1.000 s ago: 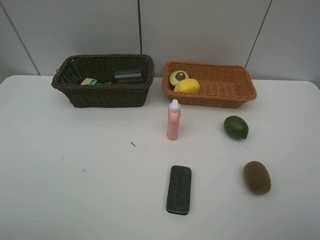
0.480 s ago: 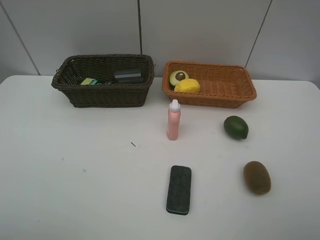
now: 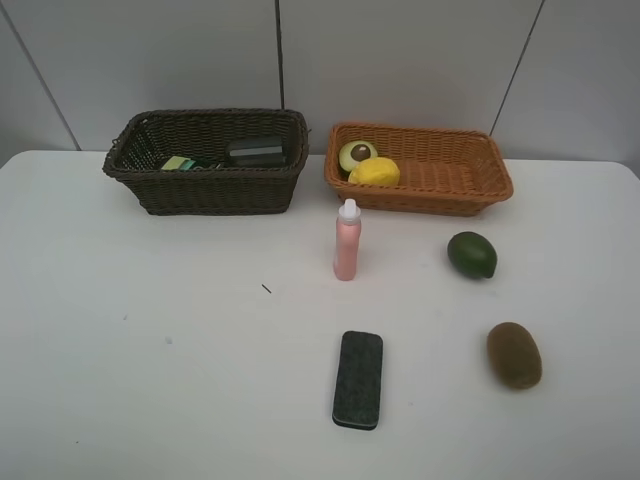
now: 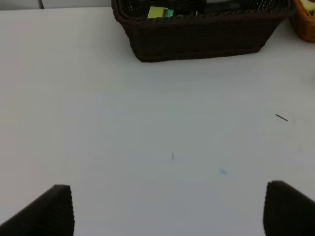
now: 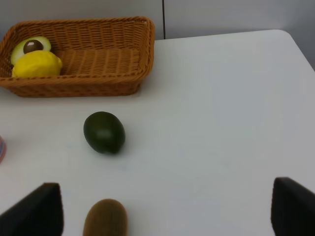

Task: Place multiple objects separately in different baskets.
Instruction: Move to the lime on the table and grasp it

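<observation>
— What does the high camera give us that the wrist cameras don't?

— The whole spread. We see the dark brown basket (image 3: 205,190) and the orange basket (image 3: 440,195) side by side at the far edge of the table (image 3: 150,350). The lemon (image 3: 374,172) and avocado half (image 3: 356,154) touch each other in the orange one's left end. On the bare table, the pink bottle (image 3: 347,243) stands upright just in front of the gap between the baskets. The green fruit (image 3: 472,254) lies near the orange basket and the kiwi (image 3: 514,354) toward the near edge. The black eraser (image 3: 358,379) lies flat, apart from the rest.

— And the tools?

— We see them only from the wrists. The left tool (image 4: 170,211) has its fingers spread wide over bare table, gripping nothing, and it faces the dark basket. The right tool (image 5: 165,211) is just as wide and empty. The kiwi lies on the table close by it, and the green fruit is farther off, toward the orange basket.

— What can't we make out?

— The dark basket's contents: a yellow-green thing (image 4: 158,12) and a dark block (image 3: 258,151), both half hidden by the rim. The right wrist view cuts the bottle to a sliver, and only the tips of each tool's fingers show.
</observation>
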### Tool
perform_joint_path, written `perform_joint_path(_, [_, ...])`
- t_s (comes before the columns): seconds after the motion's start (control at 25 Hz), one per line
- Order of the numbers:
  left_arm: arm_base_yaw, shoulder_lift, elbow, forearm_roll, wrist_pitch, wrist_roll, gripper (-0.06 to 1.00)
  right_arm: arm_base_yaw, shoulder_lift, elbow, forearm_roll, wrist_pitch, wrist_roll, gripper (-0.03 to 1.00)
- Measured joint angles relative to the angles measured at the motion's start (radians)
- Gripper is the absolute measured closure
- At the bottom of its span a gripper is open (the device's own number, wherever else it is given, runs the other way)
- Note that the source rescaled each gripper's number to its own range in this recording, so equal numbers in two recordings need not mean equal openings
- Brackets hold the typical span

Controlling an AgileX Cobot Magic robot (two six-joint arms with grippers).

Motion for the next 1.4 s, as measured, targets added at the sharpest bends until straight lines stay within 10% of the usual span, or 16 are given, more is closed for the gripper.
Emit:
perform_joint_path(0.56, [0.0, 0.0, 0.0, 0.0, -0.001, 0.0, -0.04, 0.0, 0.068, 0.0, -0.001, 0.0, 0.0, -0.03])
perform_joint_path(1.08, [0.0, 0.0, 0.0, 0.0, -0.004, 0.0, -0.04, 0.0, 0.989, -0.143, 0.012, -0.115, -0.001, -0.03])
perform_joint_path(1.4, [0.0, 0.0, 0.0, 0.0, -0.004, 0.0, -0.04, 0.0, 1.322, -0.347, 0.187, -0.104, -0.162, -0.03])
